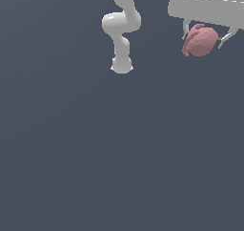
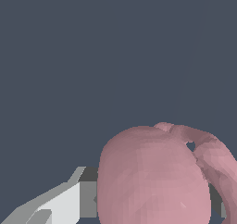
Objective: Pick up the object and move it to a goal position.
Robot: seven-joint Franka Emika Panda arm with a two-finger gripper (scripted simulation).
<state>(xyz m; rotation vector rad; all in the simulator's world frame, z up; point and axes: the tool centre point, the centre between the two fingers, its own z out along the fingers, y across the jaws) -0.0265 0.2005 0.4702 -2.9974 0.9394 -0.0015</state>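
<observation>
The exterior view is showing a white gripper [image 1: 204, 34] hanging near the upper right corner of the picture, its boxy, matte body cut off by the frame's edge. Two thin pale fingers [image 1: 228, 35] are reaching down from that body, and the object [image 1: 200, 41] is sitting between them, so the jaws are clenching it from both sides. The object is a small pink blob, rounded and lumpy, with a soft, uneven surface and a little nub curling at its top, just under the gripper's body. It is narrower than the gripper above it. To the exterior view's left of the gripper, the robot arm [image 1: 121, 29] is standing as a chain of smooth, glossy white tubes and bulging joints, ending in a rounded base on the floor [image 1: 119, 153], well apart from the gripper. The floor is spreading as a flat, plain slate-grey surface without texture.

The wrist view is showing the object [image 2: 152, 181] up close, filling much of the picture as a dome of faceted pink with a thick folded ridge along one side. One finger [image 2: 65, 204], angular and white-grey with a darker pad, is pressing against the object's side.
</observation>
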